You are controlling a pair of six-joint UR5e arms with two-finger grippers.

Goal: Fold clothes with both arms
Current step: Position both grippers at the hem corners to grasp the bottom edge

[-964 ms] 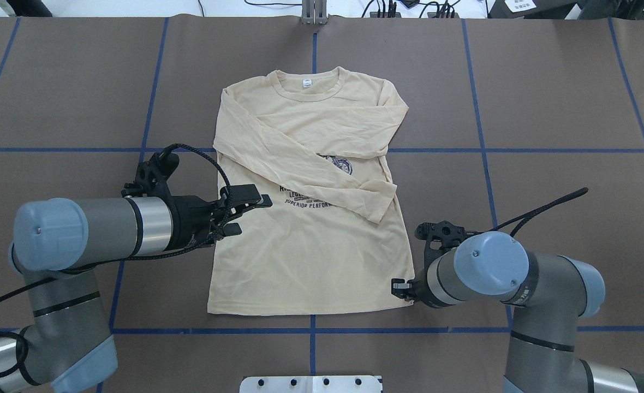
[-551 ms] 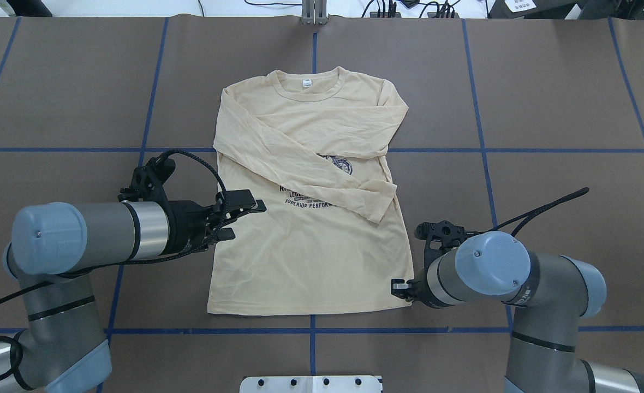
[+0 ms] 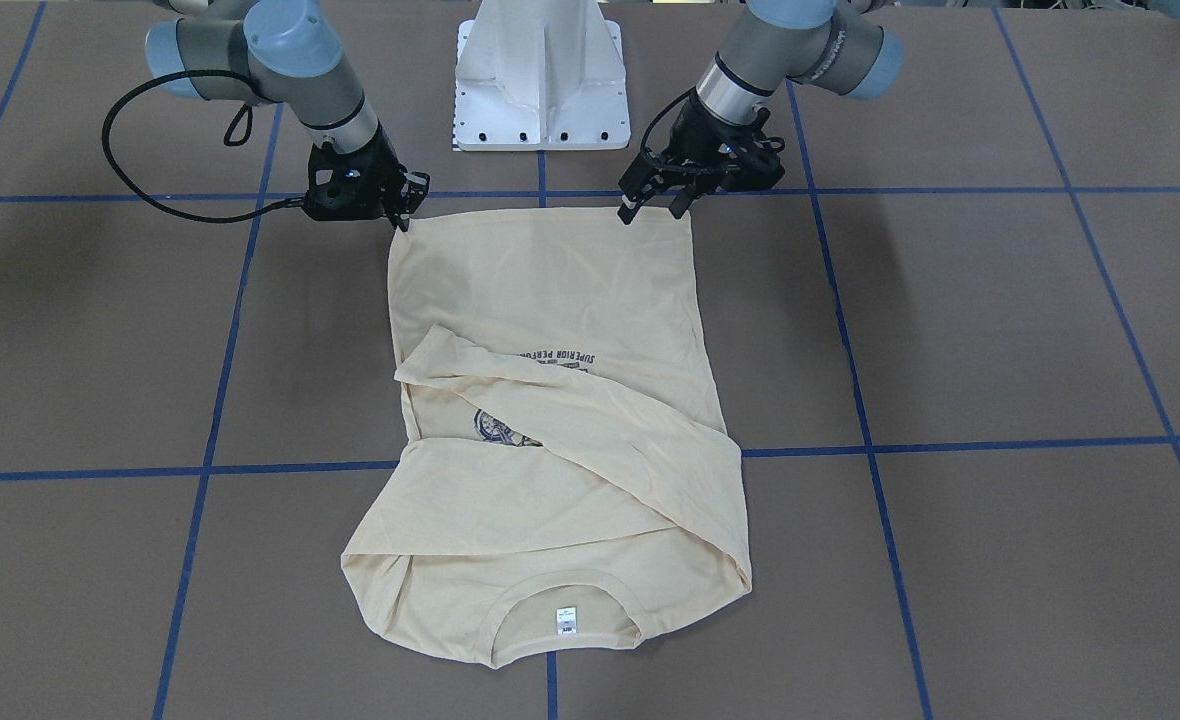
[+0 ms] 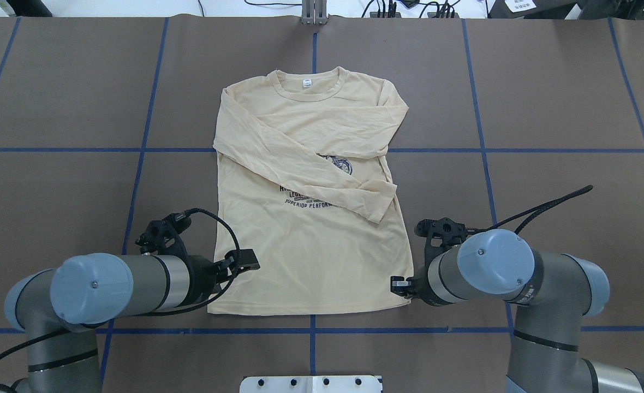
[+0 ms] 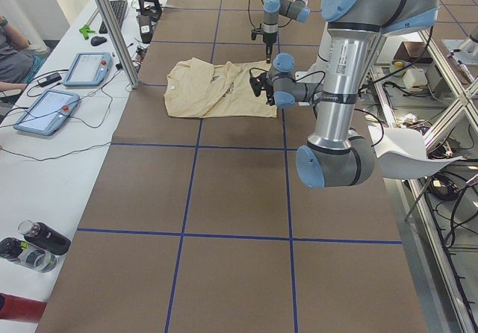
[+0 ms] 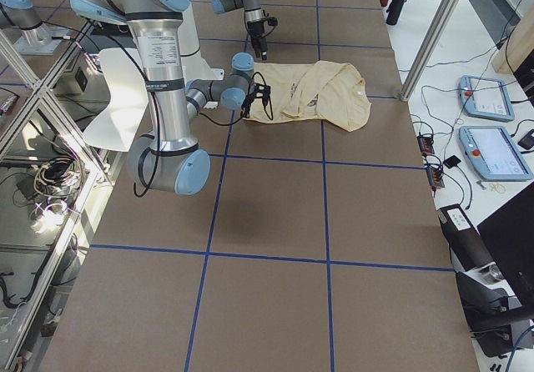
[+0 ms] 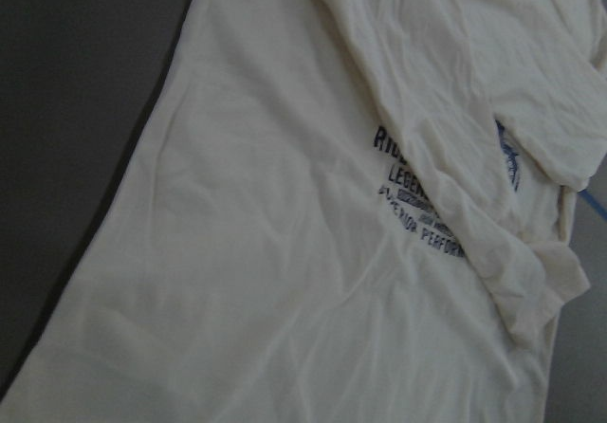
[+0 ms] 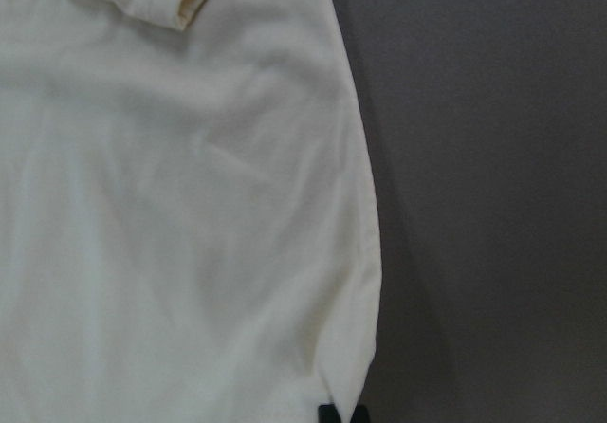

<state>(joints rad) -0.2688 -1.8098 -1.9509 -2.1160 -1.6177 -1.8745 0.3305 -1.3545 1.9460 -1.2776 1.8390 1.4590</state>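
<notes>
The cream-yellow shirt lies flat, face up, collar and neck label at the far end. Both sleeves are crossed over the navy print. My left gripper hovers open over the shirt's left side just above the hem corner; the front view shows its fingers spread at the hem. My right gripper sits at the hem's right corner, shut on it. Its dark fingertips meet the shirt edge in the right wrist view. The left wrist view shows the shirt and some of the table.
Blue tape lines cross the brown table. The white pedestal base stands just behind the hem. A side bench carries teach pendants and bottles, behind a metal post.
My left arm has drawn back toward the robot along the shirt's left edge, from beside the print down to near the hem corner. The right arm and the shirt have stayed still.
</notes>
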